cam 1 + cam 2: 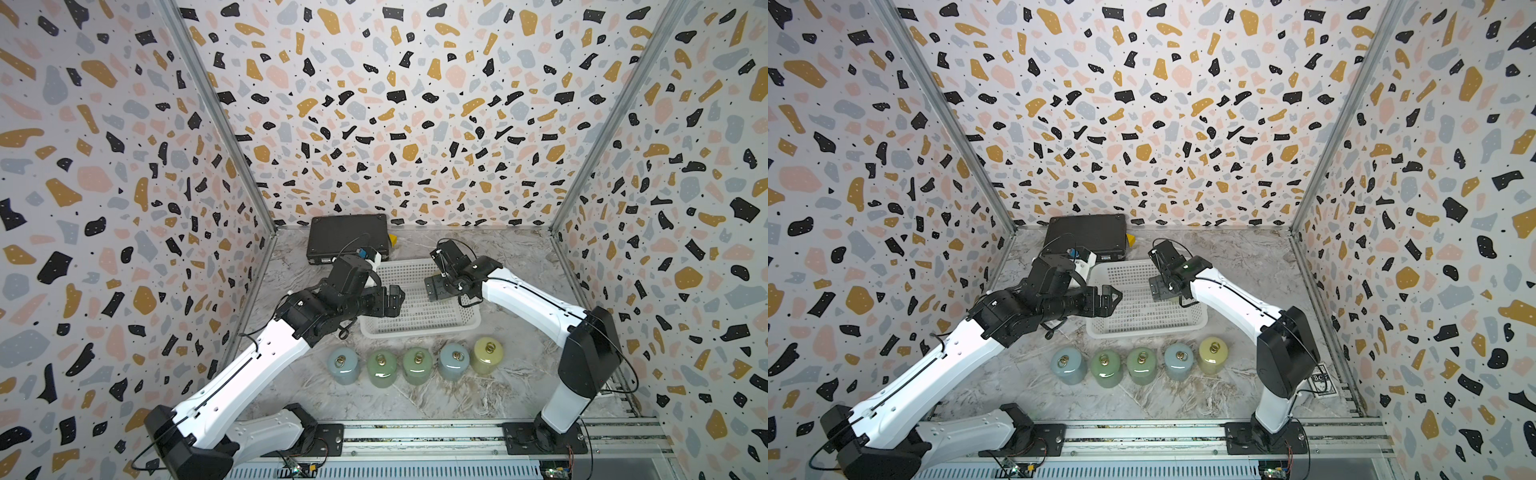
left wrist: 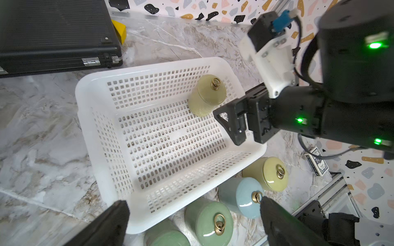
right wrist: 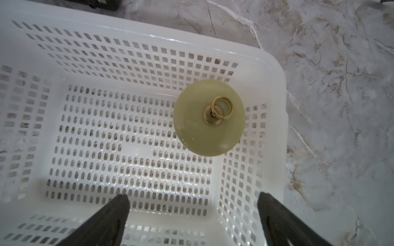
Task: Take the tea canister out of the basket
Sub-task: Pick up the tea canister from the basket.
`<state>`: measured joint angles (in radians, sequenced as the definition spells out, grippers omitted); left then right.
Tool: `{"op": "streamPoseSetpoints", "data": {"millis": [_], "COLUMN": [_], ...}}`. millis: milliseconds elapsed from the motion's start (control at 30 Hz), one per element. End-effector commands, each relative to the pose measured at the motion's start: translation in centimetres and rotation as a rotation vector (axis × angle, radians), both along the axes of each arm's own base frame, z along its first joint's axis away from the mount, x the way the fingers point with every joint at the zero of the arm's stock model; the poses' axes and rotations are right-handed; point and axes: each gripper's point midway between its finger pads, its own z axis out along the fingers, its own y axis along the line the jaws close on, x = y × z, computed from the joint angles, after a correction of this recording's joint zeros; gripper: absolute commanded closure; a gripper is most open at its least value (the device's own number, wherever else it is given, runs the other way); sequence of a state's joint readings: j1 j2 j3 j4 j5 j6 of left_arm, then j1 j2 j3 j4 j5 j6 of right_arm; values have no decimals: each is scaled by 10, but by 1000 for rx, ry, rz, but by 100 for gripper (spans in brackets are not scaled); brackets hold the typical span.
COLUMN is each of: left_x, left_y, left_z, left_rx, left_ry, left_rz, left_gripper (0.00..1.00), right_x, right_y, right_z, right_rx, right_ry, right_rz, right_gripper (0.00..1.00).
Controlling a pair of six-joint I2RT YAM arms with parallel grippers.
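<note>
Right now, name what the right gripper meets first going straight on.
The right gripper most likely meets the yellow-green canister in the basket, ahead between its open fingers; short of that, the basket floor. Depth unclear.

Three panels enclose the space: a back wall (image 1: 395, 104), a left wall (image 1: 104, 187) and a right wall (image 1: 685, 187). All are covered in a terrazzo print of black, ochre, pink and grey-blue flecks on white. Bare metal posts (image 1: 217, 112) run up the two rear corners. The table (image 1: 436, 399) has a grey marble-look surface with brownish veins. A metal rail (image 1: 415, 434) lies along its near edge. The light is soft and even, and the shadows are faint.
</note>
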<state>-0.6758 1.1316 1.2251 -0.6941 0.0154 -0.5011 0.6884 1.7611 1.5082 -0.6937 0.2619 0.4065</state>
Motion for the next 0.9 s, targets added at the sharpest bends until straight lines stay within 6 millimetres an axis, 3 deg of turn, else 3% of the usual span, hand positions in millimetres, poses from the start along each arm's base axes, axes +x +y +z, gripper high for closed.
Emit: {"op": "streamPoseSetpoints", "data": {"millis": [0,400,867], "left_x": [0,-1,1], "left_y": [3,3,4], "left_z": [8,13,11], "left_rx": [-9,-12,7], "left_ry": [-42,-62,-62], "left_rz": [12,-4,-3], "left_gripper": [0,0,0], "right_x": [19,51,67], "right_y": [0,0,8], "right_z": [4,-34,-74], "right_rx": [13,46,55], "right_ry": [-14,79,165], "right_rz": [-13,-38,-41], "right_gripper": [1,1,1]}}
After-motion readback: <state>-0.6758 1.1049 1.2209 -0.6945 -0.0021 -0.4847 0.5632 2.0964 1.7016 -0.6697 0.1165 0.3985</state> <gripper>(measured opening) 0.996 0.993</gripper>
